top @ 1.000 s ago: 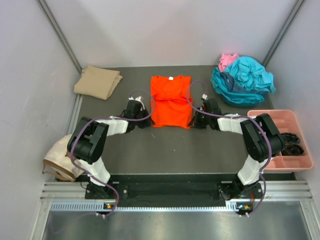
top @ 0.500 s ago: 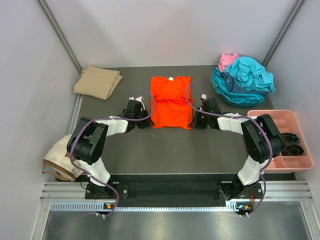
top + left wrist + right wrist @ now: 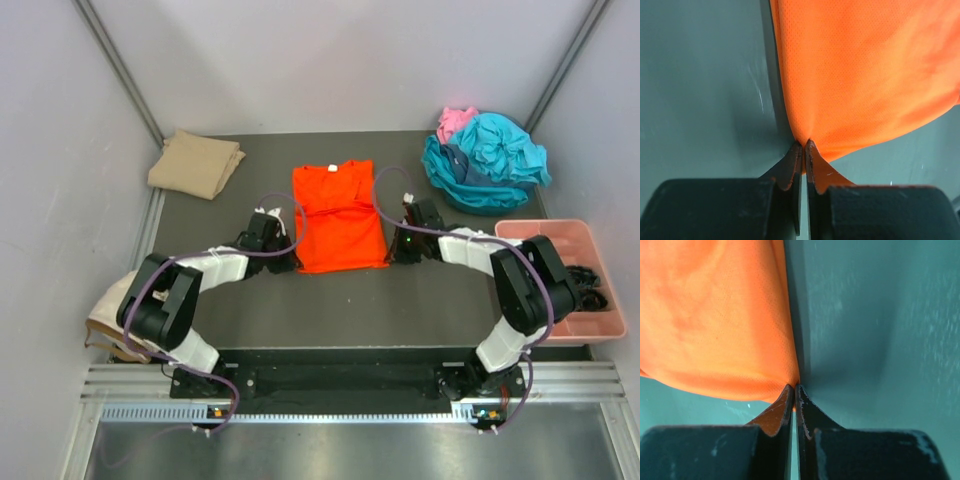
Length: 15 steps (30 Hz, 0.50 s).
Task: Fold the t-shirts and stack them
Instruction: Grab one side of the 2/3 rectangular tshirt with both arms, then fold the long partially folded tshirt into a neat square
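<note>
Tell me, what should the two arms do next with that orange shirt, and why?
Probably keep both near corners low and pull them away from the collar, sliding the orange shirt toward the near edge of the table. The left fingers are shut on one near corner, the right fingers on the other, and the shirt lies flat with its collar at the far end.

Pink shirt (image 3: 456, 120) seemingly mostly buried, tray contents (image 3: 585, 285) indistinct

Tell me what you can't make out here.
Top view: shirt count in the teal and pink pile; bunched together.
Top view: dark things in the pink tray; too small.
Top view: cream thing; partly behind the left arm.
Wrist views: most of the orange shirt; cut off by the frame.
</note>
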{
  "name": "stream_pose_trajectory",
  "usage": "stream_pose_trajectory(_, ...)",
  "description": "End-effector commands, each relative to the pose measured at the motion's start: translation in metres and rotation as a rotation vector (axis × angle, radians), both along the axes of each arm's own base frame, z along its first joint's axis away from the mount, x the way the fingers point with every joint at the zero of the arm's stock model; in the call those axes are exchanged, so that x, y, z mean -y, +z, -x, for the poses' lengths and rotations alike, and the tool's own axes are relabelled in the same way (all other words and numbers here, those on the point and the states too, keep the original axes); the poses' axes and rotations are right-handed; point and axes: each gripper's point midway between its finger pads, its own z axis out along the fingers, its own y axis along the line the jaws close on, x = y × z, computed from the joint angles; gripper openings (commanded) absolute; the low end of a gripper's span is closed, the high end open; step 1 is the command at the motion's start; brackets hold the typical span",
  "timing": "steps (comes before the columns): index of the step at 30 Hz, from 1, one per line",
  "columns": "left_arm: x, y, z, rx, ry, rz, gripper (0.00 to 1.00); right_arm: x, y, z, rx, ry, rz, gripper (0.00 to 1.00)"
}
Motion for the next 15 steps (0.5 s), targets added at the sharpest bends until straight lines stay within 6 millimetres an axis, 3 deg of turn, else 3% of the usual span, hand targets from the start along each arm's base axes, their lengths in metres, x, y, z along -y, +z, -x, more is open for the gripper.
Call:
stream_pose_trajectory(1, -0.013, -0.005, 0.029, -0.054, 0.002, -0.037, 0.05, 0.017, -0.003, 0.026, -0.045, 0.019, 0.079, 0.0)
stream_pose_trajectory(9, -0.014, -0.005, 0.052, -0.086, 0.014, -0.026, 0.06, 0.026, 0.006, 0.052, -0.055, 0.032, 0.073, 0.0)
stream_pose_trajectory(15, -0.015, 0.02, 0.06, -0.045, 0.024, -0.01, 0.07, 0.03, 0.024, 0.066, -0.039, 0.041, 0.057, 0.0)
